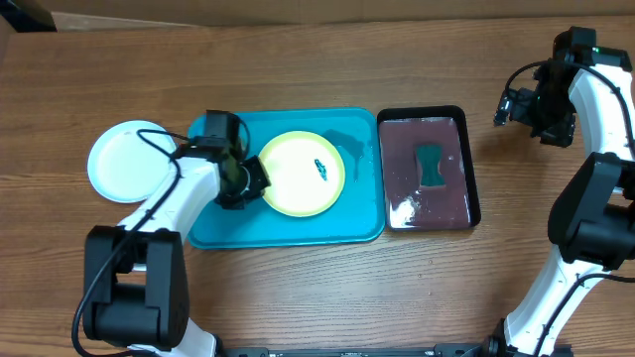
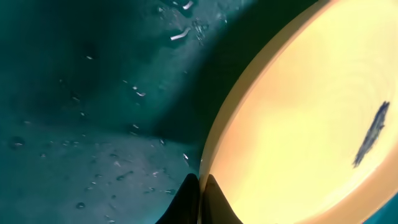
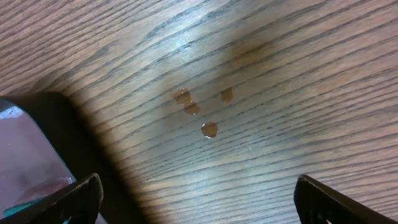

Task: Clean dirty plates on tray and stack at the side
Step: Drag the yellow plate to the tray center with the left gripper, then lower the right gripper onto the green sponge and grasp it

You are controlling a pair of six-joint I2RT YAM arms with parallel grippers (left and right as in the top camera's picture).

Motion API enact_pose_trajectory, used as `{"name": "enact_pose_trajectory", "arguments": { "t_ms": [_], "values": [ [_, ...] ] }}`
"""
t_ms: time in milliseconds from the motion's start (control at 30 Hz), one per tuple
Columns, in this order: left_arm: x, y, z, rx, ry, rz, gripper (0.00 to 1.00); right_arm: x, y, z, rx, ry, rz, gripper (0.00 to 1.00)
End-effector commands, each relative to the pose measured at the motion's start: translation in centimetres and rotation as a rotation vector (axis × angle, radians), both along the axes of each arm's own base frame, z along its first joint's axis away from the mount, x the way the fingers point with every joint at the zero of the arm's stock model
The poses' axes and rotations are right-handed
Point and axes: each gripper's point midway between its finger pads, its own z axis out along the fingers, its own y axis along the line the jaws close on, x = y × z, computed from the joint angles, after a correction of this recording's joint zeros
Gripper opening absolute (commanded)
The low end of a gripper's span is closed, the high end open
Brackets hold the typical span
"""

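Note:
A yellow-green plate (image 1: 303, 174) with a dark smear (image 1: 322, 167) in its middle lies in the turquoise tray (image 1: 357, 226). My left gripper (image 1: 253, 183) is at the plate's left edge, shut on the rim. In the left wrist view the plate (image 2: 298, 124) fills the right side, and my left gripper (image 2: 200, 186) pinches its thin edge over the wet tray floor (image 2: 81, 93). A white plate (image 1: 124, 161) rests on the table left of the tray. My right gripper (image 1: 508, 107) hangs open at the far right, holding nothing.
A black tray (image 1: 474, 169) of dark liquid with a green sponge (image 1: 430, 166) stands right of the turquoise tray. Its corner (image 3: 37, 143) shows in the right wrist view, where my right gripper (image 3: 199, 199) is over bare wood with several brown drops (image 3: 202, 112).

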Motion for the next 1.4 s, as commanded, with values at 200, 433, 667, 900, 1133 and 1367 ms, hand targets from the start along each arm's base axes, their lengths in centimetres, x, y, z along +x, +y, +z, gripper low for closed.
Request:
{"name": "enact_pose_trajectory", "arguments": {
  "t_ms": [200, 433, 667, 900, 1133, 1367],
  "values": [
    [-0.1, 0.9, -0.6, 0.103, 0.005, 0.082, 0.05, 0.6, -0.3, 1.6, -0.011, -0.045, -0.006, 1.00],
    [0.2, 1.2, -0.5, 0.100, -0.004, 0.097, 0.22, 0.7, -0.3, 1.6, -0.015, -0.049, -0.002, 1.00],
    [0.0, 1.2, -0.7, 0.115, 0.002, 0.086, 0.22, 2.9, -0.9, 2.1, -0.041, -0.140, -0.004, 1.00],
    [-0.1, 1.4, -0.7, 0.126, 0.003, 0.081, 0.24, 5.0, 2.8, 3.2, 0.175, -0.252, 0.040, 1.00],
    [-0.5, 1.4, -1.9, 0.128, 0.043, 0.076, 0.19, 3.2, 11.5, 7.8, 0.742, -0.286, 0.162, 1.00],
    [-0.8, 1.4, -2.7, 0.139, 0.058, 0.024, 0.11, 0.4, 13.3, 8.2, 0.663, -0.175, 0.179, 1.00]
  ]
}}
